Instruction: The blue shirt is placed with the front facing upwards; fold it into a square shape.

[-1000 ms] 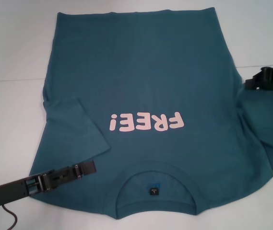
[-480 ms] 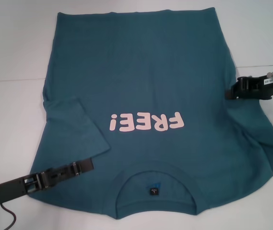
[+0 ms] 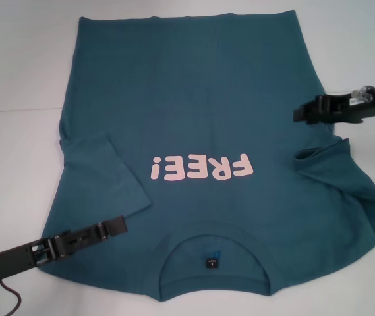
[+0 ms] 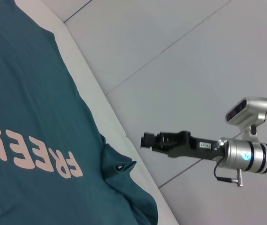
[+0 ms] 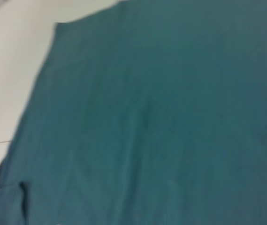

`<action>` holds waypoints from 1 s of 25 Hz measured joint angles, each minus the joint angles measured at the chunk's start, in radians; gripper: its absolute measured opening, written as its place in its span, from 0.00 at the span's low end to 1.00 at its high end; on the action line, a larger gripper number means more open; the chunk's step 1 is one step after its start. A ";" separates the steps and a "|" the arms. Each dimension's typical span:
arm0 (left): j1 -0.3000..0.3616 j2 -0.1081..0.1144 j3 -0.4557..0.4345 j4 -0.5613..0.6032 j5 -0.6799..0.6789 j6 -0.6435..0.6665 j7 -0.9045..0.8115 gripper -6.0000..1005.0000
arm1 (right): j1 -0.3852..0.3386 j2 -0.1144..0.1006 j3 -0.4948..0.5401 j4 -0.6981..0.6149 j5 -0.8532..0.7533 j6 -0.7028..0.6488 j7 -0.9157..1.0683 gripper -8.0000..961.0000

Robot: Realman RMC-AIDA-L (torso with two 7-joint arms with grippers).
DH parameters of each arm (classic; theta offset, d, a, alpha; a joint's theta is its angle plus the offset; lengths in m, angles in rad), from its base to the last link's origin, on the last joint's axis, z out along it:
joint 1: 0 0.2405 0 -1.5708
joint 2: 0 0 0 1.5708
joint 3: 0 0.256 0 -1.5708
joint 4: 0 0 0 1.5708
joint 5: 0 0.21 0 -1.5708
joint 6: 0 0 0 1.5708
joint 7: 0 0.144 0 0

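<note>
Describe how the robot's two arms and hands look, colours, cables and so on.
Left hand: slim black slotted bar, with a thin dark reddish cable at its base. Right hand: boxy black, small white label, on a silver wrist with dark bands, a blue light, a thin black cable and a silver camera.

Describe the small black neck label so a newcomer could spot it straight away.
Start from the blue shirt spread flat over the white table, pink "FREE!" lettering across its front. Follow the shirt to its near edge, where the round ribbed collar curves. Inside that curve sits the neck label: a tiny black square, the only black patch on the cloth.
</note>
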 joint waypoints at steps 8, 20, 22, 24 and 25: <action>0.003 0.000 -0.013 0.000 0.000 0.001 0.000 0.84 | -0.018 -0.027 0.012 -0.054 -0.035 -0.065 -0.021 0.47; 0.002 0.002 -0.017 -0.011 0.000 0.001 0.000 0.84 | -0.119 -0.057 0.038 -0.148 -0.122 -0.191 -0.193 0.94; 0.000 0.003 -0.017 -0.012 0.000 0.000 -0.001 0.84 | -0.119 -0.041 0.035 -0.147 -0.175 -0.157 -0.201 0.95; -0.001 0.003 -0.017 -0.012 0.000 0.000 -0.002 0.84 | -0.114 -0.025 0.035 -0.150 -0.219 -0.117 -0.206 0.96; -0.001 0.003 -0.017 -0.012 0.000 0.000 -0.002 0.84 | -0.111 -0.013 0.034 -0.151 -0.235 -0.098 -0.214 0.96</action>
